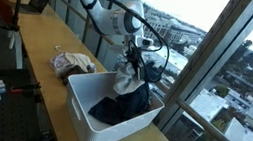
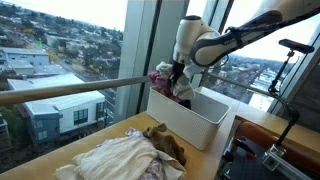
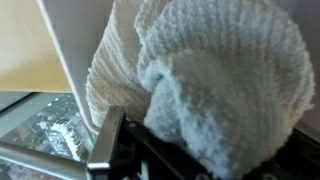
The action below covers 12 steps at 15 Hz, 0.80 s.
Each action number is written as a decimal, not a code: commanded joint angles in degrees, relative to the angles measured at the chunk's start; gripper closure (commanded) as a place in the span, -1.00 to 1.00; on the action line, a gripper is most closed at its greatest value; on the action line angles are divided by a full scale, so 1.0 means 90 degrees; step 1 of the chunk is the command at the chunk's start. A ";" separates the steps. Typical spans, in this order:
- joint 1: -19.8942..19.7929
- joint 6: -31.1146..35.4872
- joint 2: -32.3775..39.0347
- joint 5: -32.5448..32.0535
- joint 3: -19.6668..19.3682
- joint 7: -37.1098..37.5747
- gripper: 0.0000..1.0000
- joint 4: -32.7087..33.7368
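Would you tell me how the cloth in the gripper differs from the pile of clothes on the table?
The held cloth hangs bunched from the shut gripper above the white bin; the pile of clothes lies spread on the table. The held cloth looks pale and knitted; the pile of clothes mixes cream and brown pieces. Both are soft, crumpled fabric.

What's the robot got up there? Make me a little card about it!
claw: shut on a cloth, up over the bin
cloth: pale and knitted, hanging from the claw
bin: white, open on top, standing on the table
inside the bin: dark clothes
beside the bin: a pile of light clothes lying on the table, apart from the bin
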 commanded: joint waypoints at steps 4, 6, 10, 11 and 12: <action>0.1415 -0.1820 -0.0794 0.0782 -0.0195 -0.0131 1.00 -0.0780; 0.1732 -0.2304 -0.1238 0.0589 -0.0219 0.0215 1.00 -0.1345; 0.1861 -0.2502 -0.1917 0.0167 -0.0215 0.0796 1.00 -0.2525; 0.1803 -0.2320 -0.1993 -0.0105 -0.0263 0.0998 1.00 -0.2789; 0.1726 -0.2185 -0.2065 -0.0352 -0.0284 0.1170 1.00 -0.3014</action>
